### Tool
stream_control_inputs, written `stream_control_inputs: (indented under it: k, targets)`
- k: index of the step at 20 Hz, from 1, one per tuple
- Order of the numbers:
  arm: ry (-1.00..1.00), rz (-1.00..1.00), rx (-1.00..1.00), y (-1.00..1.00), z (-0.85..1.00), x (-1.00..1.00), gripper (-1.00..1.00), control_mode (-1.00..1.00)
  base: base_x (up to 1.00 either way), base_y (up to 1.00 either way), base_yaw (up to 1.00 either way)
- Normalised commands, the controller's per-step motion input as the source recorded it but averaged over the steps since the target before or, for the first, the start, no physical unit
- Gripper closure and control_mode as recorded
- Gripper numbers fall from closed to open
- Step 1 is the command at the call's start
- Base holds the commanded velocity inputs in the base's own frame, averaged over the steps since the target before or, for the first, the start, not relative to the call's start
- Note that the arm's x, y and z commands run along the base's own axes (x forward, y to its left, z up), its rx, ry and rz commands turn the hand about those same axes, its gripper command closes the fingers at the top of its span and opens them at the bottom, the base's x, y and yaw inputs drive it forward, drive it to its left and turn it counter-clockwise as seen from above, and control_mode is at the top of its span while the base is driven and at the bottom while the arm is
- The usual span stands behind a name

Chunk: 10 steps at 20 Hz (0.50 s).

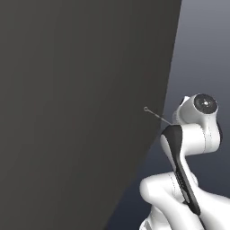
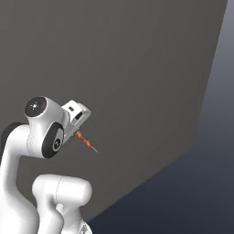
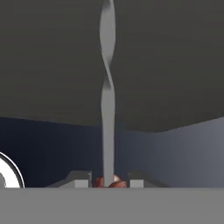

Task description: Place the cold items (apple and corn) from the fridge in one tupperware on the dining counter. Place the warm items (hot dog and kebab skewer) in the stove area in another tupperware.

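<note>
My gripper [image 3: 109, 183] is shut on the kebab skewer [image 3: 107, 100]. In the hand view its twisted grey metal shaft rises straight up from between the two fingertips [image 3: 81, 180], and red meat sits right at the pads. From the right base view the kebab skewer [image 2: 85, 142] sticks out down and to the right below the white hand [image 2: 75, 112], with reddish chunks along it. From the left base view the thin skewer shaft [image 1: 157, 116] runs up and left from the wrist, ending in a ring at its tip close to the edge of a dark panel.
A large flat dark grey panel [image 1: 67, 112] stands close in front of the arm and spans most of both base views [image 2: 137, 68]. Beyond its slanted edge lies dim blue-grey space [image 2: 201, 192]. The arm is folded close to its base.
</note>
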Motion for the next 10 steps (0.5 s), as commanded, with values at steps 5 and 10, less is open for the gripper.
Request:
stream_control_inputs:
  k: [5, 10]
  targets:
    - [0.00, 0.00, 0.00, 0.00, 0.00, 0.00, 1.00, 1.00, 1.00, -0.52, 0.40]
    - [0.00, 0.00, 0.00, 0.00, 0.00, 0.00, 1.00, 1.00, 1.00, -0.51, 0.40]
